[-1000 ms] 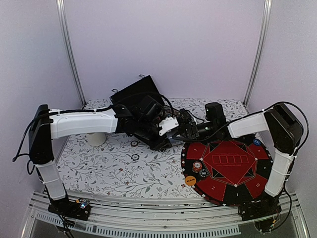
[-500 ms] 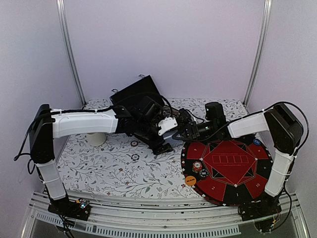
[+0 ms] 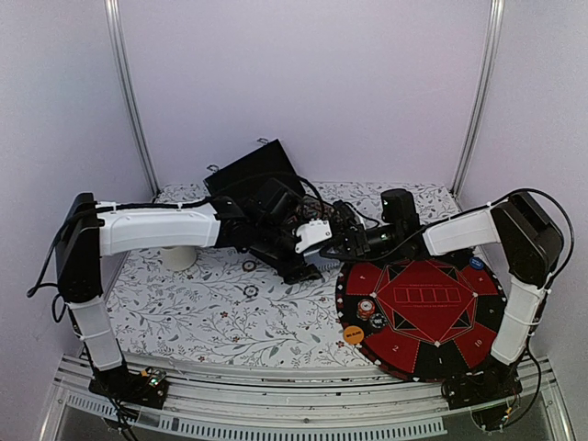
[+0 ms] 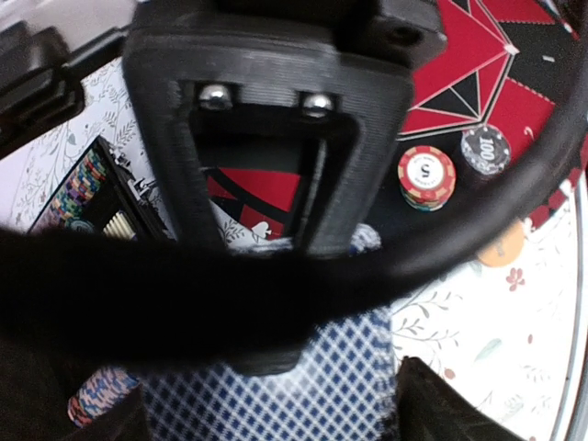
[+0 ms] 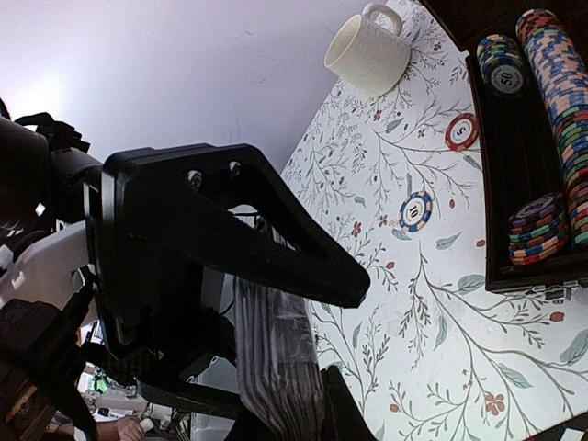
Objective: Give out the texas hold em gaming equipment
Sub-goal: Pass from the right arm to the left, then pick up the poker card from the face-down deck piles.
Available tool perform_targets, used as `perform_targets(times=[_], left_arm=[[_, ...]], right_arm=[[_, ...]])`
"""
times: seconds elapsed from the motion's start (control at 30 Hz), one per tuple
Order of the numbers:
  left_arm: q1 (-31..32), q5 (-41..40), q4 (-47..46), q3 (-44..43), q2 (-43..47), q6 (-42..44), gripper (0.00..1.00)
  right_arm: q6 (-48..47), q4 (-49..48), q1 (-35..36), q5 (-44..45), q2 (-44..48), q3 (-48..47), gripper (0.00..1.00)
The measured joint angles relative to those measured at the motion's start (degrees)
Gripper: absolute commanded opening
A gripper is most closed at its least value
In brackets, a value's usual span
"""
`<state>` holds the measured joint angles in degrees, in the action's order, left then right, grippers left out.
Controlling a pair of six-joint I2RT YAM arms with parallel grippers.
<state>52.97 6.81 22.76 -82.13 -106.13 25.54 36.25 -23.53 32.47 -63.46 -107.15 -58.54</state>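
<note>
A deck of playing cards [image 5: 276, 349] stands edge-on between the fingers of my right gripper [image 5: 340, 344], which is shut on it just left of the round red-and-black poker mat [image 3: 423, 312]. Its blue-checked back [image 4: 303, 386] fills the bottom of the left wrist view. My left gripper [image 4: 276, 413] is open, one finger on each side of the deck. The two grippers meet at the table's centre [image 3: 323, 246]. A red chip stack [image 4: 426, 175], a black 100 chip [image 4: 485, 150] and an orange button [image 4: 503, 246] lie on the mat. A blue button [image 3: 476, 263] sits at its far right.
A black chip tray [image 5: 551, 119] holds several coloured stacks. Loose chips, a red 5 [image 5: 461, 131] and a blue 10 [image 5: 415, 210], lie on the floral cloth. A cream cup [image 5: 367, 50] stands at the left. The open black case lid [image 3: 253, 170] rises behind the left arm.
My left gripper's jaws have spread apart off the deck. My right gripper has closed down on the deck. Both arms stay at the centre.
</note>
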Motion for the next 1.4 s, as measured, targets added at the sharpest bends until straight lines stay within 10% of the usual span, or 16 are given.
perform_targets(times=[0.5, 1.4], left_arm=[[-0.1, 0.5, 0.9, -0.9, -0.9, -0.3, 0.52], [-1.3, 1.0, 0.5, -0.4, -0.9, -0.9, 0.51]], right_arm=[[-3.9, 5.0, 0.0, 3.5, 1.3, -0.4, 0.18], [-16.7, 25.9, 0.3, 11.6, 5.0, -5.1, 0.34]])
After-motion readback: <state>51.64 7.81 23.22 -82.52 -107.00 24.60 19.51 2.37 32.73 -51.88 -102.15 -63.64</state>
